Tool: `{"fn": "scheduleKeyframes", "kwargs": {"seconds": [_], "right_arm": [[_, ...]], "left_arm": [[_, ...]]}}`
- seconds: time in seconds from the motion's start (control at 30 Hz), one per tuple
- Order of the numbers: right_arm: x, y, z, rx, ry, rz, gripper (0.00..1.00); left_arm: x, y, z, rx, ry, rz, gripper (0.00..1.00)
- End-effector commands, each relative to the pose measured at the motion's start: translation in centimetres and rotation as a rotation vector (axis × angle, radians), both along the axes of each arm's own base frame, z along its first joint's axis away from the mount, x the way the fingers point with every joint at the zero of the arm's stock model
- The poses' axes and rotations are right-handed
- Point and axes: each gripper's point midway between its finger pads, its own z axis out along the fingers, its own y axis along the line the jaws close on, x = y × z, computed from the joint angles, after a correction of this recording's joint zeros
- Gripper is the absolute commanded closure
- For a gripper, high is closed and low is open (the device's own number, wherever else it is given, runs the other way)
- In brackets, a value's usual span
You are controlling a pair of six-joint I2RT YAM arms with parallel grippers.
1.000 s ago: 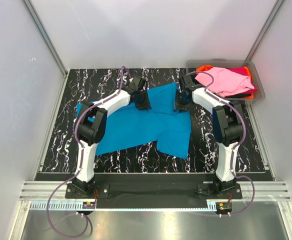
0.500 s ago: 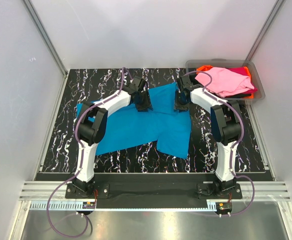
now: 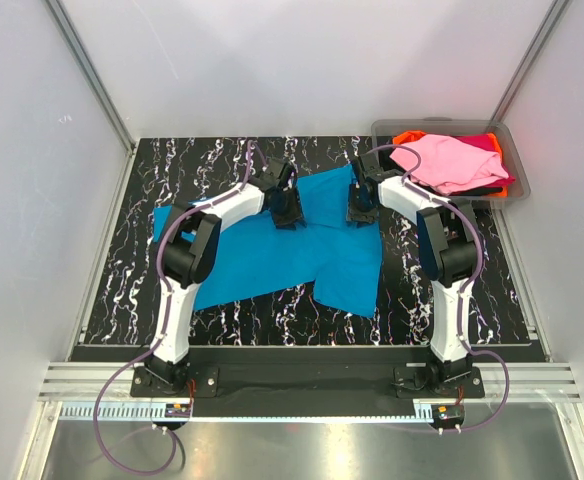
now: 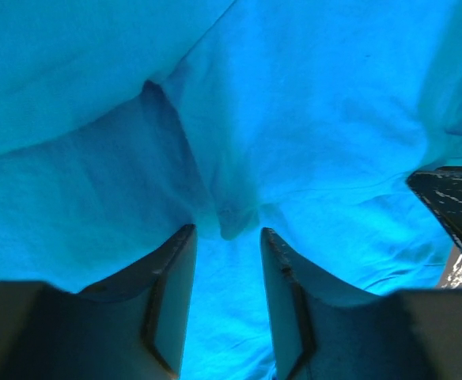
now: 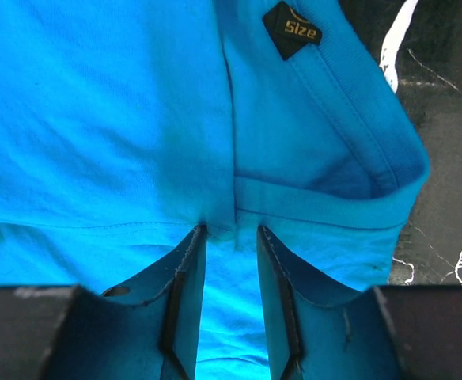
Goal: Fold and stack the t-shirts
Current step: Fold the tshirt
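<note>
A bright turquoise t-shirt lies spread and partly folded across the middle of the black marbled table. My left gripper is over the middle of the shirt. In the left wrist view it is open, with a small pucker of turquoise cloth at the tips and nothing pinched. My right gripper stands at the shirt's far right corner. It is open too, its tips pressed against the collar seam, below a black size label. A pink t-shirt tops the pile in the bin.
The clear grey plastic bin sits at the back right. It holds orange, magenta and black shirts under the pink one. White walls close in the table on three sides. Bare marbled tabletop shows left of the shirt.
My left gripper's jaws have spread apart and it has come down slightly over the middle of the shirt. The right gripper has come down a little. The shirt lies as before.
</note>
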Motion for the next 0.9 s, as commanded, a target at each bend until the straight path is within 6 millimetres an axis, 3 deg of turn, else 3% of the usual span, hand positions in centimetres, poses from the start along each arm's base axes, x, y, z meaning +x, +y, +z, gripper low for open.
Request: {"fn": "scheduleKeyframes", "kwargs": {"seconds": [0.0, 0.23, 0.33, 0.37, 0.47, 0.53, 0.87], "right_arm": [[1.6, 0.8, 1.0, 0.016, -0.049, 0.011, 0.62], [1.7, 1.2, 1.2, 0.023, -0.052, 0.015, 0.66], [1.8, 1.1, 1.3, 0.024, -0.057, 0.015, 0.77], [1.9, 1.2, 1.5, 0.025, -0.061, 0.014, 0.87], [2.0, 1.2, 2.0, 0.028, -0.072, 0.000, 1.00], [2.2, 1.0, 2.5, 0.027, -0.085, -0.006, 1.00], [1.7, 0.2, 5.9, 0.018, -0.150, -0.024, 1.00]], "left_arm": [[0.5, -0.2, 0.5, -0.013, -0.014, -0.016, 0.59], [1.6, 0.5, 0.5, -0.007, -0.025, -0.004, 0.70], [2.0, 0.6, 0.9, -0.010, -0.034, -0.002, 0.81], [2.1, 0.5, 0.9, -0.012, -0.036, -0.001, 0.83], [2.0, 0.4, 1.1, -0.018, -0.034, -0.008, 0.93], [2.0, 0.3, 1.4, -0.021, -0.038, -0.011, 1.00], [1.2, 0.2, 3.0, -0.049, -0.045, -0.027, 1.00]]}}
